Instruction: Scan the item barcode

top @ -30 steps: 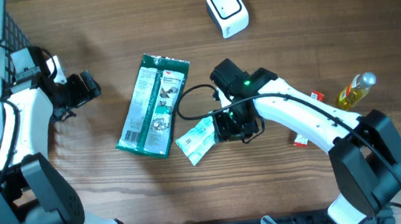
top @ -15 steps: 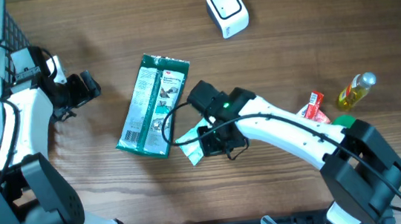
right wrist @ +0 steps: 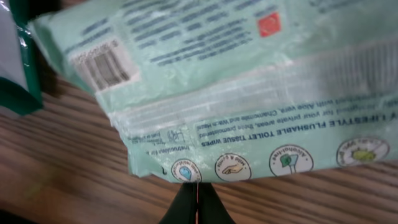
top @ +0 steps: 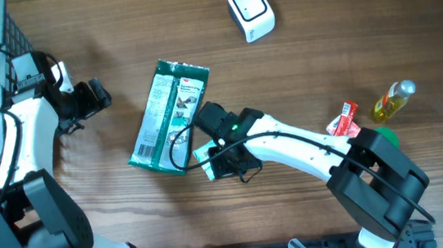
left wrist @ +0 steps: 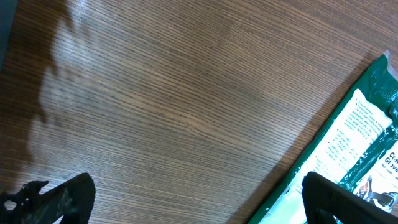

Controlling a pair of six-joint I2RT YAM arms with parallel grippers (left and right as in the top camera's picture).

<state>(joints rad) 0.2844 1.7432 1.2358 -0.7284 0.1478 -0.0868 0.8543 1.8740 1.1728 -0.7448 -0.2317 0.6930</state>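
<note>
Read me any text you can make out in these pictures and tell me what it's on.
"FLUSHABLE TOILET TISSUE WIPES": on the pale green wipes pack.
Barcode digits and fine print on that pack: too blurred to read.
Print on the dark green packet: mostly too small to read.

Glossy plastic pack — wood-grain table

Dark green packet, yellow bottle, red sachet, wooden table
</note>
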